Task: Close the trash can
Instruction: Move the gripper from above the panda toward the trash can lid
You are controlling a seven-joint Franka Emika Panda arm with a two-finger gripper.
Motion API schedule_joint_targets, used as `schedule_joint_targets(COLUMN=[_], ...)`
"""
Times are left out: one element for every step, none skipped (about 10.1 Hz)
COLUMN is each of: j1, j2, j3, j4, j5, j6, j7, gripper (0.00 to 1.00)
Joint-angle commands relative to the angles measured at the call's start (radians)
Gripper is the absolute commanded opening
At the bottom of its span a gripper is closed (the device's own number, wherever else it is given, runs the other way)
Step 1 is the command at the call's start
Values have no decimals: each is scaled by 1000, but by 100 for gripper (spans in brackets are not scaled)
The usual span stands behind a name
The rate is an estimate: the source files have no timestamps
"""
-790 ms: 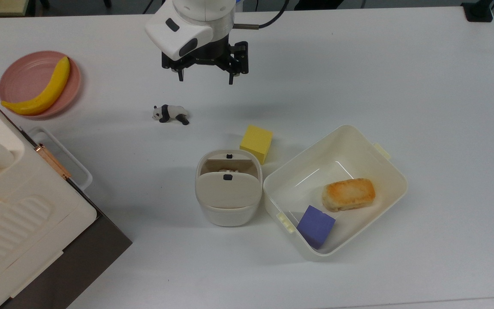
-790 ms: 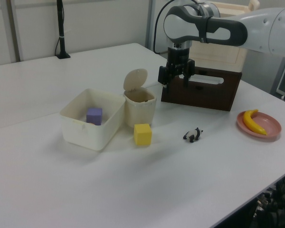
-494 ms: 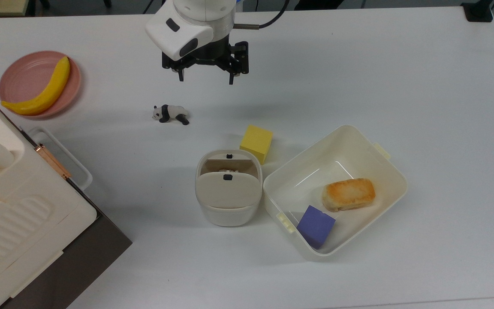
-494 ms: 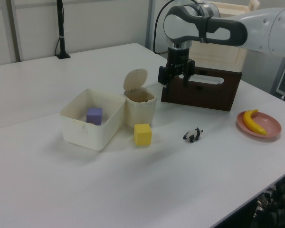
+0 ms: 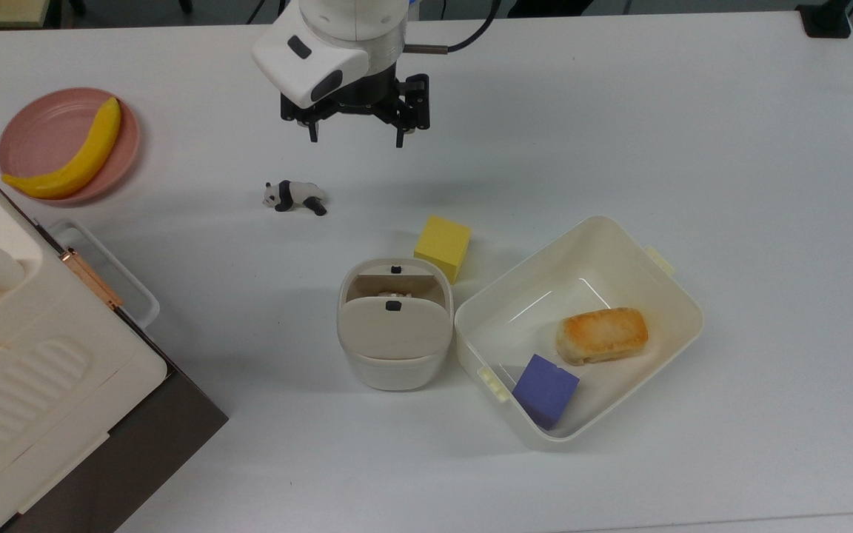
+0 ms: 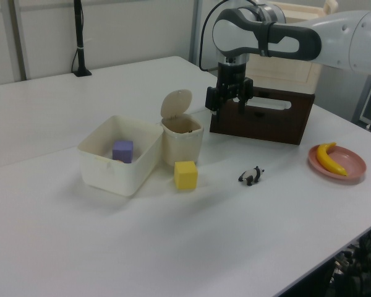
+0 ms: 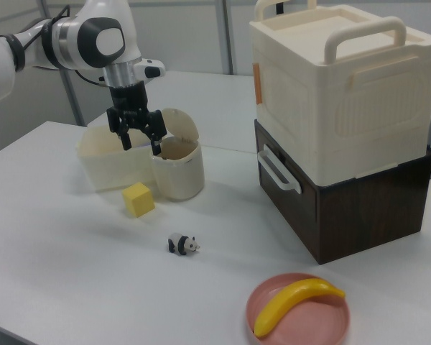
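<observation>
The trash can (image 5: pixel 395 370) is a small cream bin near the table's middle, beside a larger tub. Its hinged lid (image 5: pixel 395 329) with a black button stands raised, so the mouth (image 5: pixel 395 283) is uncovered. The left view has the trash can (image 6: pixel 182 143) with the lid (image 6: pixel 175 103) tipped up and back. The right view also has the trash can (image 7: pixel 179 171). My gripper (image 5: pixel 356 138) hangs open in the air, toward the top view's top, well apart from the can and empty. It appears in the left view as the gripper (image 6: pixel 226 108) and in the right view as the gripper (image 7: pixel 142 147).
A yellow cube (image 5: pixel 442 246) touches the can's far side. A toy panda (image 5: pixel 295 197) lies between gripper and can. The cream tub (image 5: pixel 604 222) holds bread (image 5: pixel 602 334) and a purple cube (image 5: pixel 545 390). A pink plate (image 5: pixel 34 129) carries a banana (image 5: pixel 75 159). A big white appliance (image 5: pixel 19 385) fills the top view's lower left.
The arm has shifted very slightly; the gripper stays open and the can's lid stays up. Nothing else moved.
</observation>
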Motion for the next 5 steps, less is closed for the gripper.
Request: schedule_joint_targets(j1=[24, 29, 31, 31, 31], j2=[-9, 0, 1, 7, 15], j3=[-3, -3, -3, -3, -3], j4=[-25, -24, -24, -24, -24], j5=[-13, -16, -16, -18, -18], j6=[20, 20, 20, 31, 39], j7=[-10, -12, -12, -13, -15], gripper=[100, 100, 100, 100, 99])
